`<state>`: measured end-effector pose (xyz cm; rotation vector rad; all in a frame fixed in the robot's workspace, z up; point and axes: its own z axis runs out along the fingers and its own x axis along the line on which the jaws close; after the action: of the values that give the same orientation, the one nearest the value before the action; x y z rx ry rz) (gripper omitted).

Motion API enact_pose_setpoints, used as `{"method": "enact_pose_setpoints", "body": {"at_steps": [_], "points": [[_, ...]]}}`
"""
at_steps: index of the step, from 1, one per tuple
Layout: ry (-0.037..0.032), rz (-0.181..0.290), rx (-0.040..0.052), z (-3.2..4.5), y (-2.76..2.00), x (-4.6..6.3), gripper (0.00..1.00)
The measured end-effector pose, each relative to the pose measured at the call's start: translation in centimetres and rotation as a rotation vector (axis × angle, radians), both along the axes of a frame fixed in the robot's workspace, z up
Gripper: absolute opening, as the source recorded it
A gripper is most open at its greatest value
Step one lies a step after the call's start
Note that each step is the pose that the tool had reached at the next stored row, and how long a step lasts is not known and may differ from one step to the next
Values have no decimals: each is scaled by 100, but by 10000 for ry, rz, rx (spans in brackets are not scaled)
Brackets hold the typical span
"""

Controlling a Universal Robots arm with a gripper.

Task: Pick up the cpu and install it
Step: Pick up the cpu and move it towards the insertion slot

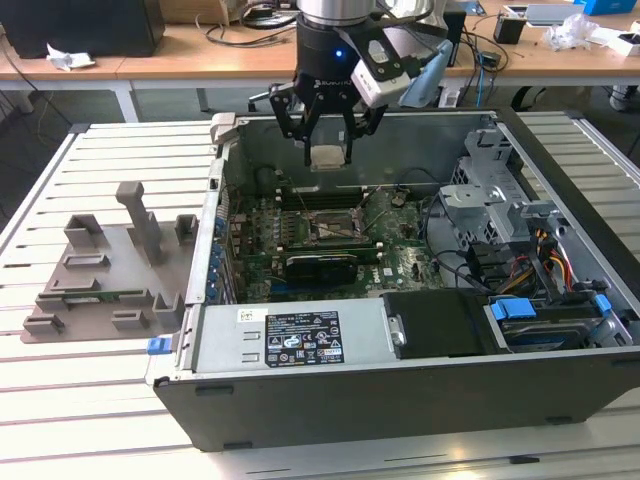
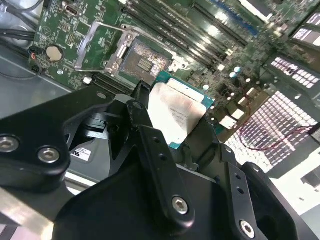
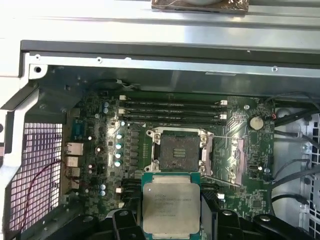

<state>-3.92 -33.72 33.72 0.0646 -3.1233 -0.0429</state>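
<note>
The arm hangs straight down from above, its black wrist (image 1: 335, 45) upright directly over the pincer, with a small blue light on its front. The gripper (image 1: 327, 152) points downward. Its two black fingers (image 1: 350, 130) angle inward from the wider linkage above them and press on opposite edges of the cpu (image 3: 171, 205), which sits flat between the tips. A pale camera block (image 1: 385, 65) is clamped to the wrist, above the pincer and off to one side.

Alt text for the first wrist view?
The gripper holds the cpu, silver top showing, above the green motherboard inside an open computer case. The socket beside it is empty, its metal bracket swung aside.
</note>
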Motion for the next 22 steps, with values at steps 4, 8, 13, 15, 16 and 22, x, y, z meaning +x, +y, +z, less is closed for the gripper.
{"method": "enact_pose_setpoints", "body": {"at_steps": [4,8,13,15,16,22], "points": [[0,1,-111,-67,103,14,55],[1,-1,-211,-139,194,36,55],[1,2,-429,-222,297,107,55],[3,0,-453,-264,310,122,55],[6,1,-457,-288,313,133,55],[24,2,-456,-423,319,154,55]]}}
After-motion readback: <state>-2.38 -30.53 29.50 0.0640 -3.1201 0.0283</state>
